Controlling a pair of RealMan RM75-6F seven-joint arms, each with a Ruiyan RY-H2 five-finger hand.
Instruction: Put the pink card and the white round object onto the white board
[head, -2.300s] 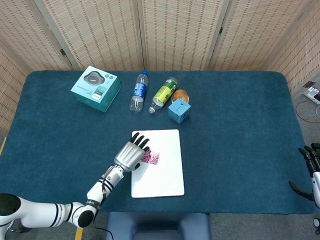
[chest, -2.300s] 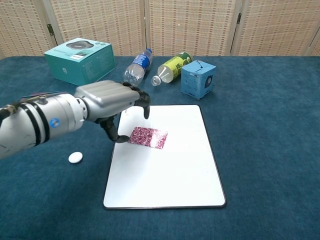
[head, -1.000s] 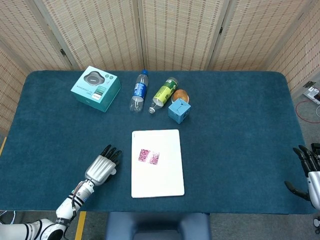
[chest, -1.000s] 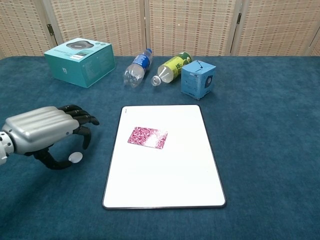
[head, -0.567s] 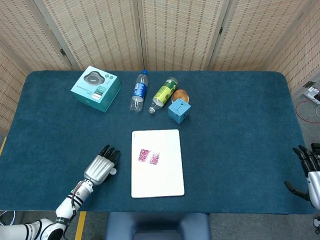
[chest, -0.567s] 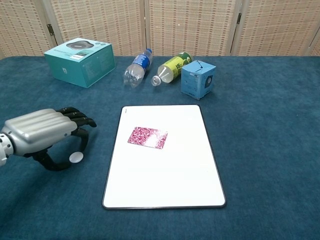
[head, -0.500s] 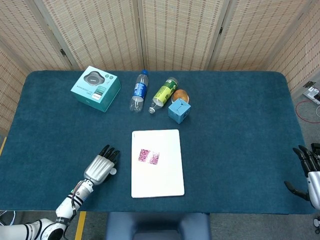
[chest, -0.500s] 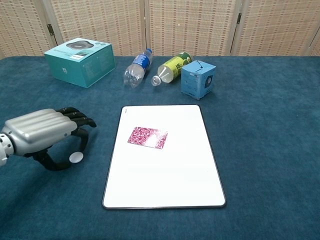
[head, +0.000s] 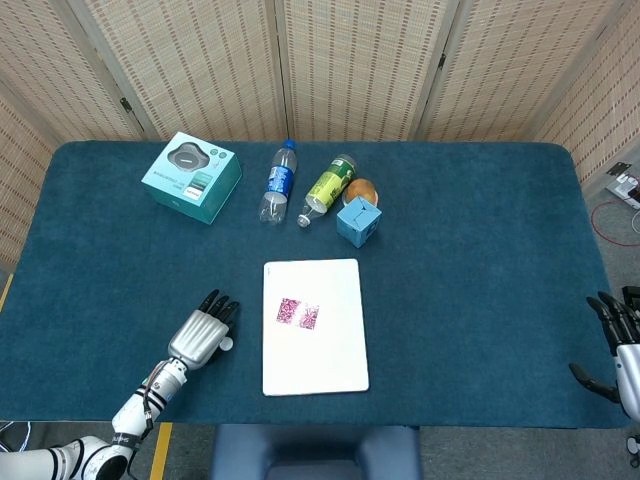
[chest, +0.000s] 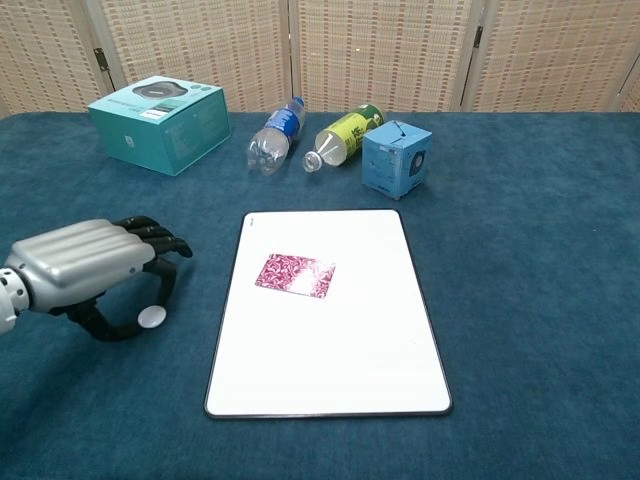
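Note:
The pink patterned card (head: 298, 314) (chest: 295, 275) lies flat on the upper left part of the white board (head: 330, 362) (chest: 330, 372). On the blue cloth left of the board sits the small white round object (head: 227, 343) (chest: 152, 316). My left hand (head: 200, 335) (chest: 85, 265) arches over it, fingers curved down on the far side and thumb curled under on the near side, with the object resting on the cloth between them. At the table's right edge my right hand (head: 615, 345) is raised with its fingers spread and holds nothing.
Along the back stand a teal box (head: 191, 176) (chest: 160, 120), a lying water bottle (head: 277, 183), a lying green bottle (head: 329, 187), a blue cube (head: 357, 221) (chest: 396, 158) and an orange round thing (head: 362, 190). Folding screens stand behind the table.
My left hand has let go of the pink card on the board and drawn back left to the white round object; over the last second it has barely shifted.

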